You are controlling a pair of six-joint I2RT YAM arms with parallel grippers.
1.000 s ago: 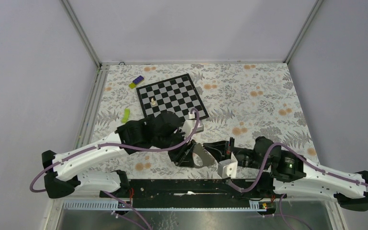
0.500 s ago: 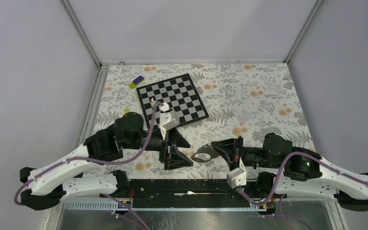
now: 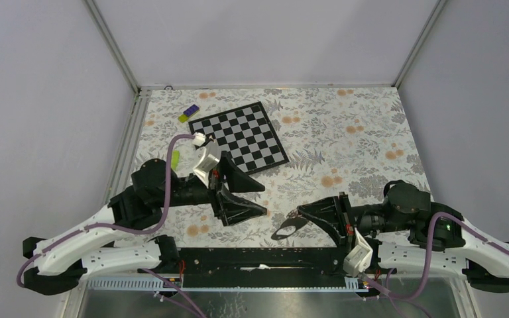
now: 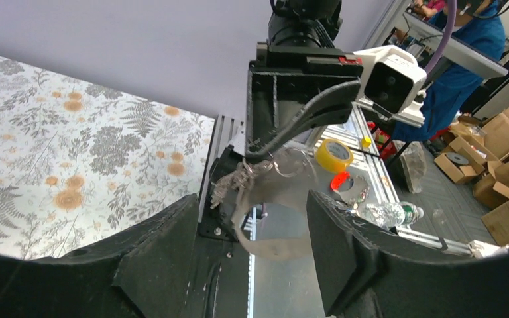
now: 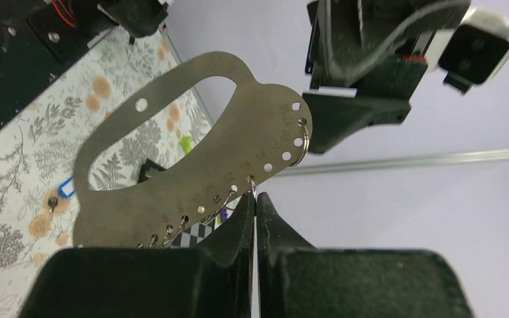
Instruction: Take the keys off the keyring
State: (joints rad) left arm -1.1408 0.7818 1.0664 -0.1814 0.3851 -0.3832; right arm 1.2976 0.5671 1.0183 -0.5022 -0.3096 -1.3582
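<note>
Here the floral table (image 3: 344,132) fills the middle of the top view. The left tool (image 3: 264,199) stands spread, facing 3 o'clock. The right tool (image 3: 297,216), pressed together, pinches the keyring (image 5: 252,184) near the table's 6 o'clock edge. A holed metal plate (image 5: 172,152) hangs on it, its long axis running 8 to 2 o'clock in the right wrist view. Small rings hang spaced along the plate's lower edge.

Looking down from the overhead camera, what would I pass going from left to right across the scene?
left arm's white segment → small purple-and-yellow block → chessboard → flat metal plate → right arm's white segment
</note>
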